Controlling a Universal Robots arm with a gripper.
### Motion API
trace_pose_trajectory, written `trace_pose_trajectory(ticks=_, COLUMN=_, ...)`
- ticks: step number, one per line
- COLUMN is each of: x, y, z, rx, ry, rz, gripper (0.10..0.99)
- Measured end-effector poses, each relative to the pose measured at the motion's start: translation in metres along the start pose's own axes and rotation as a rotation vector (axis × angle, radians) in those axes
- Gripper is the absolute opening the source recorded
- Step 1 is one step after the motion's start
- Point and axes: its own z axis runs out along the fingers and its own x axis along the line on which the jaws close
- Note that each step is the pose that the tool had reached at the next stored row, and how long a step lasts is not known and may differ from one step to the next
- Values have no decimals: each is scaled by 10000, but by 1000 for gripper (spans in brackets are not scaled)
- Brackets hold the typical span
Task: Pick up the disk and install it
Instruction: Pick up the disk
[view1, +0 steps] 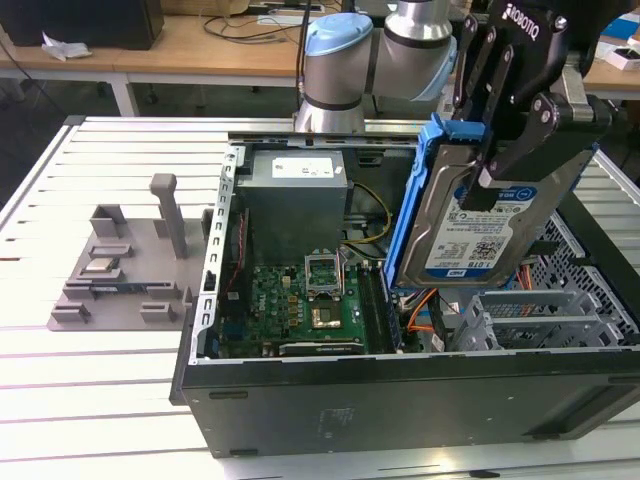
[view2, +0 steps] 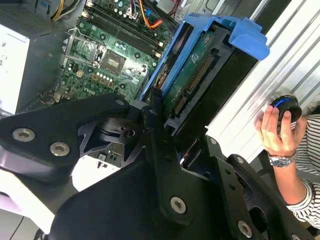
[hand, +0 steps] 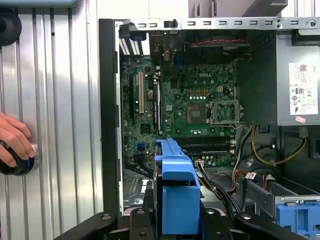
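Note:
The disk (view1: 470, 225), a silver hard drive with a white-and-blue label in a blue bracket, hangs tilted above the open computer case (view1: 400, 395), over its side on the exterior view's right. My gripper (view1: 508, 150) is shut on the disk's upper edge, with black fingers on both faces. In the second wrist view the disk (view2: 197, 67) shows its green circuit side, reaching out from the gripper (view2: 167, 131) toward the motherboard. In the first wrist view the blue bracket of the disk (hand: 175, 185) stands between the fingers of the gripper (hand: 175, 222).
Inside the case lie the motherboard (view1: 300, 300), a grey power supply (view1: 295, 190), cables and a metal drive cage (view1: 560, 305). A grey fixture (view1: 120, 260) holding small parts sits at the exterior view's left. A person's hand (view2: 274, 131) rests on a black knob beside the case.

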Motion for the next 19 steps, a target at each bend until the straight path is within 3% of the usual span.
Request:
trace_pose_trajectory(ticks=4, x=-2, y=-63, z=4, rx=0, ry=0, rz=-1, gripper=365)
trace_pose_trajectory(ticks=12, x=-10, y=-286, z=12, rx=0, ry=-1, rz=1, gripper=365)
trace_pose_trajectory(ticks=19, x=-15, y=-419, z=16, rx=0, ry=0, rz=-1, gripper=365)
